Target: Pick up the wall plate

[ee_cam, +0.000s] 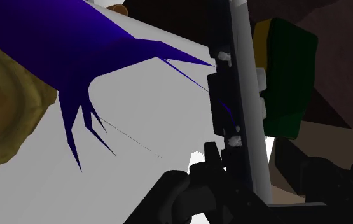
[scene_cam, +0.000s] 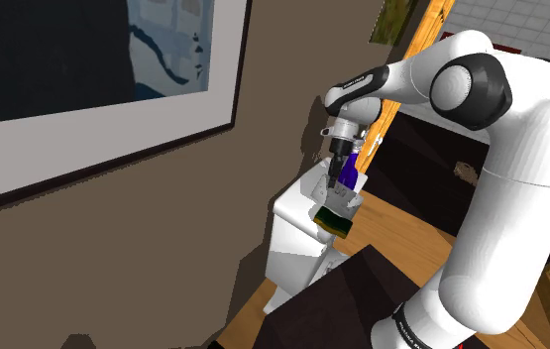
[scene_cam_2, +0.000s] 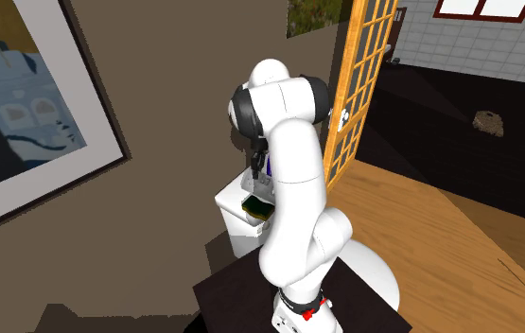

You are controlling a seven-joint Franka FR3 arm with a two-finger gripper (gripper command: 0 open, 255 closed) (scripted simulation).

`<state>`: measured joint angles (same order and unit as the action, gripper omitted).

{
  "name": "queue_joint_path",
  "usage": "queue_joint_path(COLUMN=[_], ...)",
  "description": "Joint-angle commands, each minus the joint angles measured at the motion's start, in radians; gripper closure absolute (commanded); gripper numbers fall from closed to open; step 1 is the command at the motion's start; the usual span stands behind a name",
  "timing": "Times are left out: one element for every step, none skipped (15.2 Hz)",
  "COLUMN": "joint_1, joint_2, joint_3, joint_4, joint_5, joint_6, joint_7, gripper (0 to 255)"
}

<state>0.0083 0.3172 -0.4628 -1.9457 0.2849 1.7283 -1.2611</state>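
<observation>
Since the wall plate [ee_cam: 238, 83] is turned on edge, the gripper [ee_cam: 248, 175] reaches straight down over it. Its fingers look clamped on the two flat faces, probably the only hold so thin a thing allows. Just beside the plate lies a green sponge [ee_cam: 289, 76], and a blue spiky thing [ee_cam: 73, 44] sits on the other side. All are over the white surface [ee_cam: 149, 121], which stands against the brown wall [scene_cam: 164, 228].

Arm [scene_cam: 505, 208]: elbow high, forearm level, wrist bent downward.
Gripper [scene_cam: 339, 180]: pointing down, jaws clasping the wall plate [ee_cam: 252, 108] edge-on between them.
</observation>
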Motion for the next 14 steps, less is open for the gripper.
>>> queue_joint_path(joint_1=[0.0, -0.001, 0.0, 0.001, 0.002, 0.003, 0.003, 0.004, 0.005, 0.005, 0.006, 0.006, 0.007, 0.007], joint_2=[0.001, 0.001, -0.006, -0.014, -0.021, -0.028, -0.035, -0.042, -0.049, -0.055, -0.062, -0.068, -0.074, -0.079], joint_3=[0.0, 0.0, -0.002, -0.003, -0.004, -0.005, -0.006, -0.007, -0.008, -0.009, -0.01, -0.011, -0.012, -0.013], joint_4=[-0.003, -0.002, 0.002, 0.006, 0.011, 0.016, 0.021, 0.027, 0.032, 0.038, 0.044, 0.05, 0.057, 0.064], joint_5=[0.0, -0.001, -0.004, -0.008, -0.012, -0.015, -0.018, -0.022, -0.025, -0.028, -0.031, -0.034, -0.036, -0.039], joint_6=[0.0, -0.002, -0.012, -0.023, -0.034, -0.044, -0.055, -0.066, -0.077, -0.089, -0.1, -0.111, -0.122, -0.134], joint_7=[0.0, 0.0, 0.004, 0.008, 0.011, 0.015, 0.019, 0.022, 0.026, 0.03, 0.033, 0.037, 0.04, 0.043], gripper=[255, 255, 255, 255, 255, 255, 255, 255, 255, 255, 255, 255, 255, 255])
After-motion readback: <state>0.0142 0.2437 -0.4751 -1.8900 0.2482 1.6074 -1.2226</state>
